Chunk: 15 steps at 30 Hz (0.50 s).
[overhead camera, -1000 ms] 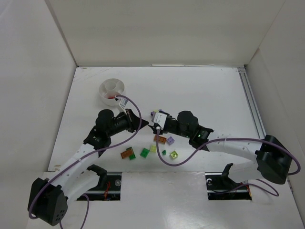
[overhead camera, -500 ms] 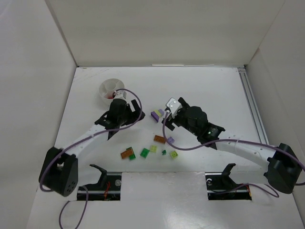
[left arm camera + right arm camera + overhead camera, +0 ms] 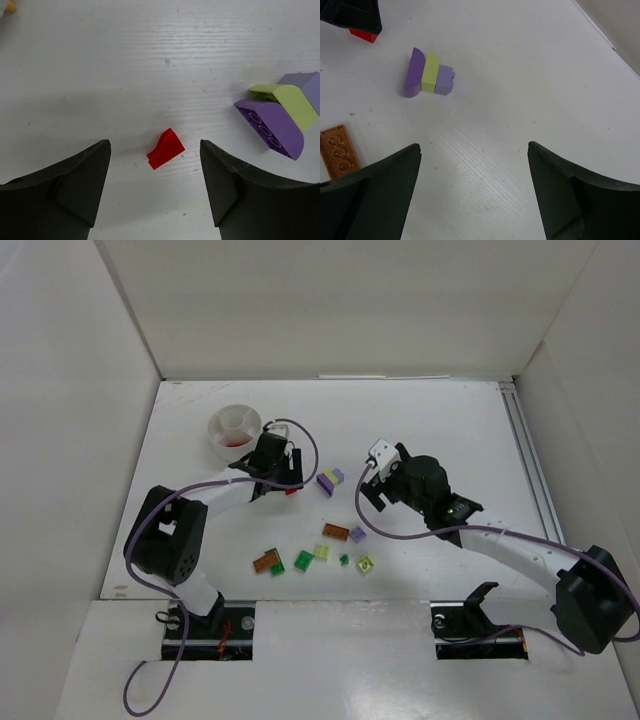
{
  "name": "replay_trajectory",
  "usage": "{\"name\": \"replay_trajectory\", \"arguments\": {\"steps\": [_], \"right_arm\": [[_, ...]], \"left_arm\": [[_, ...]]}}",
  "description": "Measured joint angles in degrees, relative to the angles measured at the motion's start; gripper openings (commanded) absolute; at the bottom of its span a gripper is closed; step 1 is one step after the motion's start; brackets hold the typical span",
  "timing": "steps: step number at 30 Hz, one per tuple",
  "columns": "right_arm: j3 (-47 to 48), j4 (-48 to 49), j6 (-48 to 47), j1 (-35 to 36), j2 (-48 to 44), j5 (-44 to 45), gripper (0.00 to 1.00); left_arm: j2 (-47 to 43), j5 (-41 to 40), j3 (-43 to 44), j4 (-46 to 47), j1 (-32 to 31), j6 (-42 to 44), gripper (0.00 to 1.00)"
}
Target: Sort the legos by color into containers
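The white divided dish (image 3: 235,428) stands at the back left with something red in one compartment. Just right of it my left gripper (image 3: 287,478) (image 3: 154,146) is open and low over the table. A small red brick (image 3: 166,149) (image 3: 291,490) lies loose between its fingers, touching neither. A joined clump of purple, yellow-green and lilac bricks (image 3: 330,480) (image 3: 272,125) (image 3: 429,73) lies between the two grippers. My right gripper (image 3: 368,488) (image 3: 474,147) is open over bare table to the right of the clump. Orange, green, yellow-green and lilac bricks (image 3: 320,552) lie scattered nearer the bases.
An orange plate brick (image 3: 335,531) (image 3: 339,152) and a lilac brick (image 3: 358,534) lie just in front of the right gripper. White walls close the table on the left, back and right. A metal rail (image 3: 530,460) runs along the right edge.
Both grippers have opened. The left one swung out toward the dish and then right, over the red brick. The right one has drawn back to the right, away from the purple clump.
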Motion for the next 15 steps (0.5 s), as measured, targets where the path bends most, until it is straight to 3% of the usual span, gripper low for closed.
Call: {"name": "replay_trajectory", "arguments": {"steps": [5,8,12,15], "right_arm": [[-0.09,0.02,0.33,-1.27,0.44,-2.8,0.9],[-0.09,-0.11,0.39,-1.49,1.03,-3.89,0.9],[-0.13,-0.2,0.37,-1.95,1.11,-4.81,0.9],[-0.17,-0.22,0.37,-2.36,1.11,-5.09,0.9]], "left_arm": [[4.28,2.38,0.61,2.19,0.0,5.38,0.49],[6.97,2.84,2.97,2.75,0.0,6.05,0.45],[7.69,3.1,3.65,2.95,0.0,6.51,0.31],[7.67,3.17,3.52,2.93,0.0,6.56,0.28]]}}
